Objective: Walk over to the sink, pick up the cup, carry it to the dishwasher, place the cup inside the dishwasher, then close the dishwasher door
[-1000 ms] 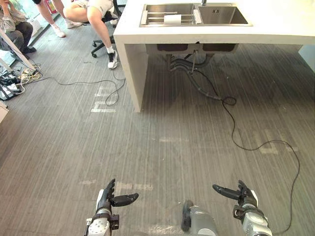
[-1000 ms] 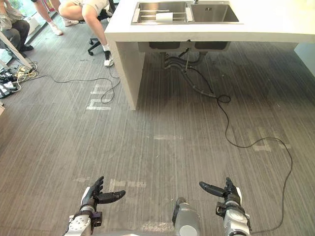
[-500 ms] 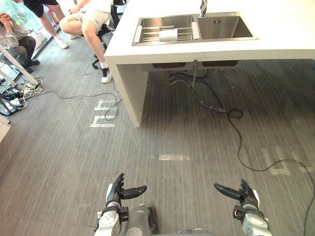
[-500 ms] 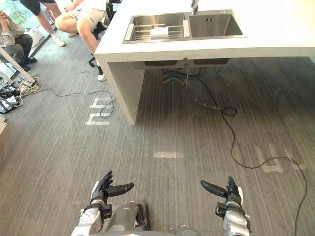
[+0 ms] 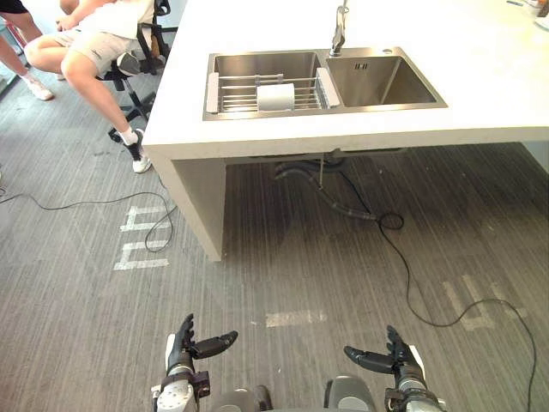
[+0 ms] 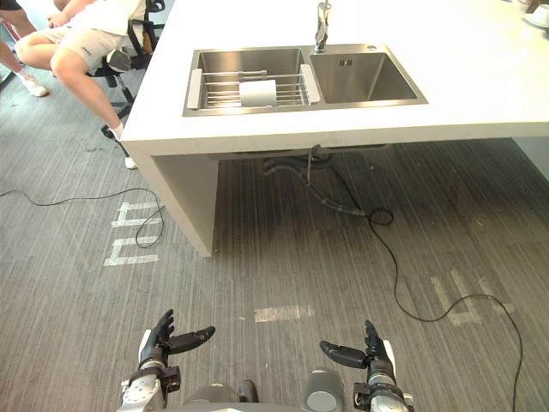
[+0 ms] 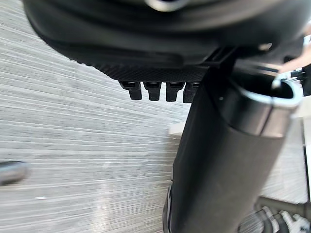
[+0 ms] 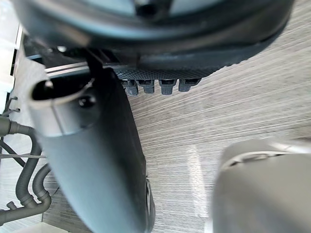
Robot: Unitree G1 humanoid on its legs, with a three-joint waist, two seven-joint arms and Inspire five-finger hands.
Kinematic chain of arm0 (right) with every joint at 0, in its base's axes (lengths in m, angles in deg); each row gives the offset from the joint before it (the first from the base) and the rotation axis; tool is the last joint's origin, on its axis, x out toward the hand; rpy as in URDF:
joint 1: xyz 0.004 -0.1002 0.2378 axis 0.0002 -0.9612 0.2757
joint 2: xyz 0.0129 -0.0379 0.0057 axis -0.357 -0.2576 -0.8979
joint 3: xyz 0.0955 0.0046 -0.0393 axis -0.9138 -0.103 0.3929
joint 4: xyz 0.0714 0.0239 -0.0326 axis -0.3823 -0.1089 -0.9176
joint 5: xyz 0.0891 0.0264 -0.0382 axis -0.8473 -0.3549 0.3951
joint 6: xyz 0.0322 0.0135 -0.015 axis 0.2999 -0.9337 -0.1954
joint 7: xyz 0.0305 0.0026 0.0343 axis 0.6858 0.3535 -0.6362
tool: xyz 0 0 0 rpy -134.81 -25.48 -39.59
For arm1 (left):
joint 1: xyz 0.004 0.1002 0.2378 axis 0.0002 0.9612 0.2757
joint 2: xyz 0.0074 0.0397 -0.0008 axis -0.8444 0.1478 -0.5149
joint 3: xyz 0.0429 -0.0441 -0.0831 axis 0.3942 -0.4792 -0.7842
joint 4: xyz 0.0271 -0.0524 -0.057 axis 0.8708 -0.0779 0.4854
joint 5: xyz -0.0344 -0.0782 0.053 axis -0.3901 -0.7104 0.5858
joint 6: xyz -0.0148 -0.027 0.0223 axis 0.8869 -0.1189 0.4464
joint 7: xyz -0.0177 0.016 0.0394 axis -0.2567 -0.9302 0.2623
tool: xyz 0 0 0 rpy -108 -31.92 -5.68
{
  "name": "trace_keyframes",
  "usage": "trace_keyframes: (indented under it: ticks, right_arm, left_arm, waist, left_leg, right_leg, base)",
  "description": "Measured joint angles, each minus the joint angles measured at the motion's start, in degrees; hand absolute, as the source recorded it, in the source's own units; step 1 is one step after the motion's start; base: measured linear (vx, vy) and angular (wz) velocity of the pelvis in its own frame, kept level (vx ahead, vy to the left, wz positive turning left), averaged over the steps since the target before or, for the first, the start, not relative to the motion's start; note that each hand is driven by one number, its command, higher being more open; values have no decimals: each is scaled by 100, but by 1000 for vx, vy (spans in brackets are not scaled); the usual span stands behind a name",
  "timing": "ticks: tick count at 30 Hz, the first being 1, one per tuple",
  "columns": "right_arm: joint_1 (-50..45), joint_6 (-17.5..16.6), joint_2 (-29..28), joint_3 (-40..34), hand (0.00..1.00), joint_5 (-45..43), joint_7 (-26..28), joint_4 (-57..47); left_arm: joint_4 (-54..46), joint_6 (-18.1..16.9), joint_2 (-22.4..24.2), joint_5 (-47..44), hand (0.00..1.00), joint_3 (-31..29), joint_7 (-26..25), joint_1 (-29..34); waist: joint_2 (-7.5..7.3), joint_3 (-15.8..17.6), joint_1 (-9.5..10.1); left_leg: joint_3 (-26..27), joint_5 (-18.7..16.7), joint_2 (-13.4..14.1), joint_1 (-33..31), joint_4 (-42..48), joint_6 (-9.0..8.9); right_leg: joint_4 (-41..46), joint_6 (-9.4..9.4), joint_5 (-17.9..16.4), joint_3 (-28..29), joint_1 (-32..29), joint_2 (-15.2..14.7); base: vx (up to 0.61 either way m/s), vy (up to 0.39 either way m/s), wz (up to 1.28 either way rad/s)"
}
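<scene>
Low at the front of the robot, above the grey floor (image 5: 292,266), I had both arms held forward at about the same height and well apart. The left hand (image 5: 181,360) pointed ahead with its fingers straight and close together and its thumb stretched inward toward the other hand. It held nothing and touched nothing. The right hand (image 5: 401,366) mirrored it, with straight fingers and its thumb reaching in toward the left hand, and it was just as empty. Each wrist camera showed me a row of fingertips and a thumb standing clear over bare floor.

A pale strip of tape (image 5: 296,318) lay on the floor between the two hands and slightly ahead of them. Well ahead of both hands stood the white counter (image 5: 463,51) with the steel sink (image 5: 377,81) set in it. The cup (image 5: 275,96), white, lay on its side on a wire rack (image 5: 236,90) in the sink's left basin, ahead of the left hand and far beyond reach. The tap (image 5: 340,30) rose behind the divide between the basins. Grey pipes (image 5: 330,193) hung below the sink. Far ahead and to the outside of the left hand, a person (image 5: 90,34) sat on a chair (image 5: 137,81).
</scene>
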Motion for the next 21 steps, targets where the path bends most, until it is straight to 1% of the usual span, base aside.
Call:
trace_keyframes:
  ticks: [1,2,3,4,5,6,7,8,9,10,11,12,13,14,15,16,17,18,19,20,21]
  right_arm:
    - [-6,-5,-2,44,100,0,-1,-3]
    - [-106,-32,-8,111,100,2,-10,-30]
    - [-179,-63,-1,130,100,3,-12,-38]
    - [-168,-60,94,129,100,8,-29,29]
    - [-138,-63,94,132,100,7,-34,-5]
    - [-121,-67,87,134,100,6,-33,-12]
    - [-112,-66,64,130,100,4,-37,0]
    - [-155,-52,61,129,100,-3,-44,10]
    - [-198,-48,60,135,100,-7,-52,3]
    - [-271,-49,22,198,100,-42,-82,-7]
    - [-333,-58,23,220,100,-68,-101,-34]
    - [-342,-69,22,219,100,-68,-115,-53]
    - [-354,-83,10,211,100,-69,-146,-136]
    - [-374,-81,11,203,100,-68,-168,-220]
    - [-412,-82,-8,187,100,-67,-182,-295]
    - [-454,-80,-23,168,100,-66,-182,-357]
    - [-598,-73,-28,154,100,-57,-178,-530]
    - [-665,-72,-22,123,100,-52,-171,-621]
    - [-765,-70,-17,114,100,-36,-154,-752]
    - [-964,-72,6,114,100,32,-97,-963]
    - [-1015,-68,-52,130,100,135,-62,-967]
  left_arm:
    - [4,-17,-7,-8,100,-1,-17,-45]
    - [2,-69,-26,-8,100,7,-21,-11]
    - [13,-76,-20,-8,100,7,-21,-9]
    - [119,-74,114,-40,100,-2,-29,-40]
    - [118,-96,161,-41,100,-18,-28,-22]
    - [127,-97,180,-42,100,-39,-28,-27]
    - [134,-97,234,-50,100,-60,-25,-55]
    - [85,-95,323,-110,100,-113,-21,-72]
    - [15,-95,370,-168,100,-134,-22,-61]
    - [-172,-96,419,-182,100,-141,-24,49]
    - [-437,-89,432,-207,100,-140,-25,151]
    - [-620,-86,435,-254,100,-141,-34,205]
    - [-1093,-81,436,-294,100,-149,-65,302]
    - [-1513,-83,437,-349,100,-163,-128,374]
    - [-1955,-87,446,-385,100,-212,-204,437]
    - [-2351,-108,468,-384,100,-295,-277,485]
    - [-2930,-157,551,-373,100,-454,-404,502]
    - [-3179,-157,615,-371,100,-542,-437,511]
    - [-3572,-173,698,-357,100,-668,-518,546]
    - [-4091,-218,772,-215,100,-809,-636,638]
    - [-4369,-295,757,-90,100,-943,-698,684]
  waist:
    - [13,15,-34]
    - [-50,-16,-51]
    - [-102,-40,-71]
    - [100,-93,-67]
    - [171,-122,-38]
    - [200,-128,-47]
    - [247,-126,-78]
    - [256,-98,-91]
    - [266,-84,-94]
    - [256,-59,-40]
    - [218,-21,21]
    - [196,-11,38]
    - [188,-5,73]
    - [181,0,133]
    - [165,10,182]
    - [153,17,207]
    - [113,43,295]
    - [129,44,315]
    - [149,41,324]
    - [278,-14,343]
    - [238,-17,363]
  left_leg:
    - [-84,-3,87,154,-63,-92]
    - [-114,-82,51,340,-126,-370]
    - [-175,-183,20,433,-126,-533]
    - [-270,-261,213,526,-145,-649]
    - [-379,-259,276,510,-48,-652]
    - [-426,-260,314,436,101,-663]
    - [-533,-268,411,157,705,-726]
    - [-633,-146,558,-246,1748,-961]
    - [-704,5,661,-465,2334,-1159]
    - [-683,-25,904,-802,3350,-1254]
    - [-523,-75,1067,-1071,3965,-1173]
    - [-423,-110,1114,-1197,4102,-1113]
    - [-286,-170,1117,-1479,4067,-1011]
    - [-159,-221,1089,-1660,3850,-933]
    - [-61,-285,996,-1763,3457,-875]
    - [-32,-312,843,-1807,2963,-837]
    - [-40,-246,494,-1817,1901,-809]
    - [-55,-145,367,-1821,1473,-835]
    - [-64,176,227,-1813,814,-839]
    - [-79,1075,181,-1716,42,-762]
    - [-38,1304,104,-1581,33,-340]
  right_leg:
    - [-863,-19,288,64,-81,211]
    - [-1809,-114,1056,238,-39,348]
    - [-1829,-217,1835,396,-28,387]
    - [-1495,-393,1552,326,-36,473]
    - [-1369,-379,1311,307,-92,520]
    - [-1324,-380,1210,265,-93,524]
    - [-1334,-420,1056,152,11,535]
    - [-1502,-416,939,0,331,558]
    - [-1642,-441,926,-77,555,589]
    - [-1919,-494,895,-209,1031,670]
    - [-2177,-523,877,-279,1420,718]
    - [-2308,-531,872,-303,1568,728]
    - [-2546,-552,858,-336,1787,727]
    - [-2691,-525,875,-336,1900,716]
    - [-2782,-460,918,-340,1990,681]
    - [-2846,-457,919,-359,2081,615]
    - [-2967,-454,918,-357,2216,478]
    - [-3020,-453,917,-359,2275,436]
    - [-3078,-394,881,-349,2365,390]
    - [-3087,-170,743,-297,2498,417]
    - [-3080,-20,626,-250,2626,367]
  base:
    - [395,-179,47]
    - [401,-189,58]
    - [435,-201,47]
    - [509,-258,20]
    - [494,-272,7]
    - [447,-293,19]
    - [279,-212,50]
    - [348,-252,60]
    - [348,-204,58]
    - [393,-209,42]
    - [297,-143,32]
    - [261,-117,24]
    - [202,-69,13]
    - [279,-40,10]
    - [304,28,6]
    - [378,86,6]
    - [319,115,6]
    - [324,160,1]
    - [340,203,-4]
    - [359,222,-12]
    - [443,242,-5]
